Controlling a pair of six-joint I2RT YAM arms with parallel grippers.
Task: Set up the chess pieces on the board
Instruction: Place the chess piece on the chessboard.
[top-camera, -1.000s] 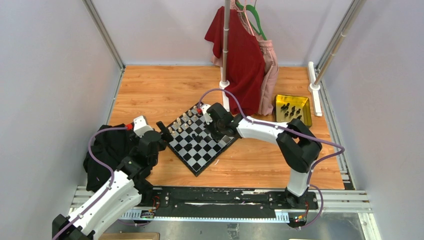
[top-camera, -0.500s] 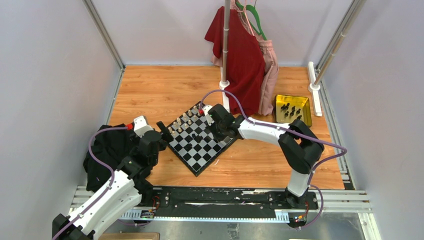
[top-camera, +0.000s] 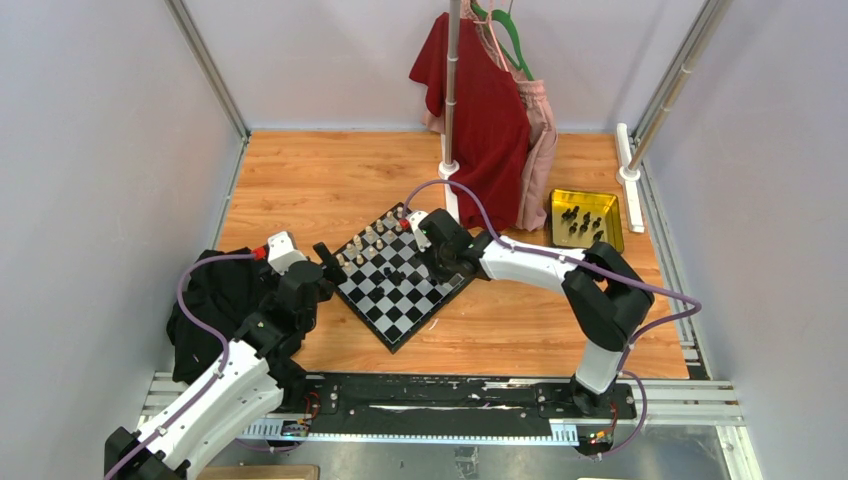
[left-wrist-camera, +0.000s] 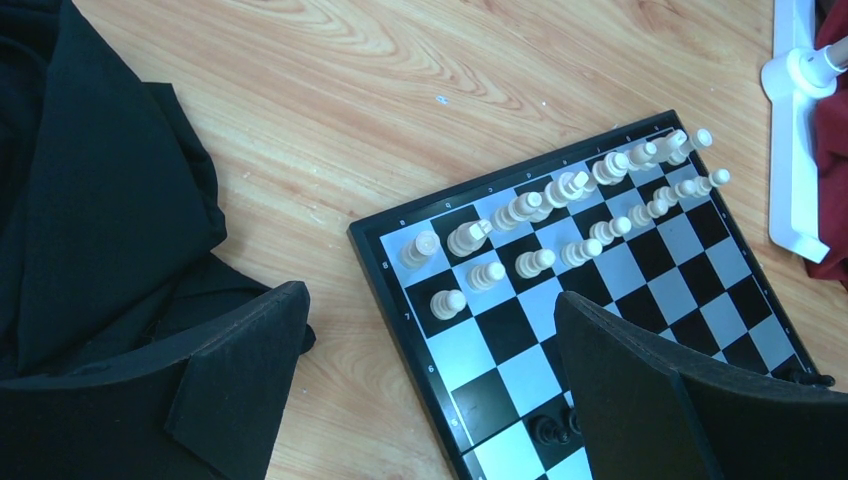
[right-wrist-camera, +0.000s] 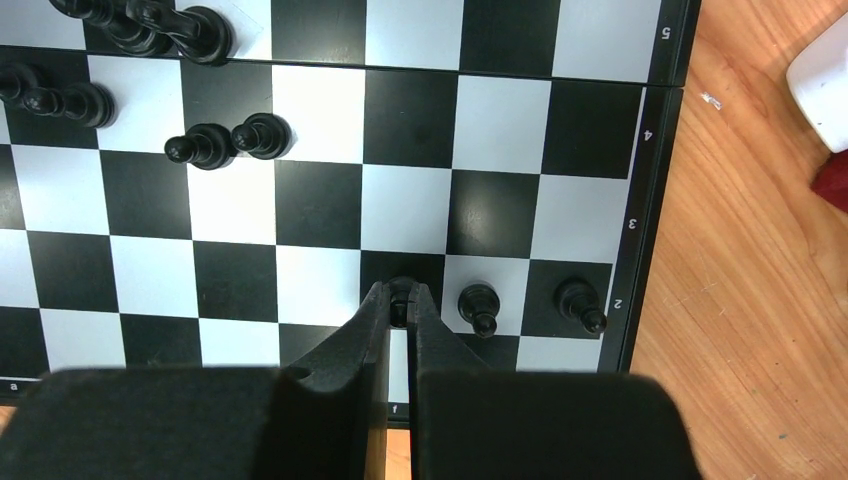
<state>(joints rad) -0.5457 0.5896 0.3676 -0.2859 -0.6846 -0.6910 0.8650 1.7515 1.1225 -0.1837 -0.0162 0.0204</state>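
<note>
Cream chess pieces (left-wrist-camera: 560, 215) fill two rows on my small black-and-white checkered board (right-wrist-camera: 320, 205). Right gripper (right-wrist-camera: 400, 300) pinches a tiny black pawn (right-wrist-camera: 399, 289) in the second row from the board's edge, beside two standing black pawns (right-wrist-camera: 478, 305). Other black pieces (right-wrist-camera: 210, 145) are not placed yet. Left gripper (left-wrist-camera: 430, 302) hangs wide open, empty.

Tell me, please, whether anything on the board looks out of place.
Several black chess pieces sit bunched in the middle of the board, crowding squares, not lining an edge row; others wait in the yellow tray.
</note>
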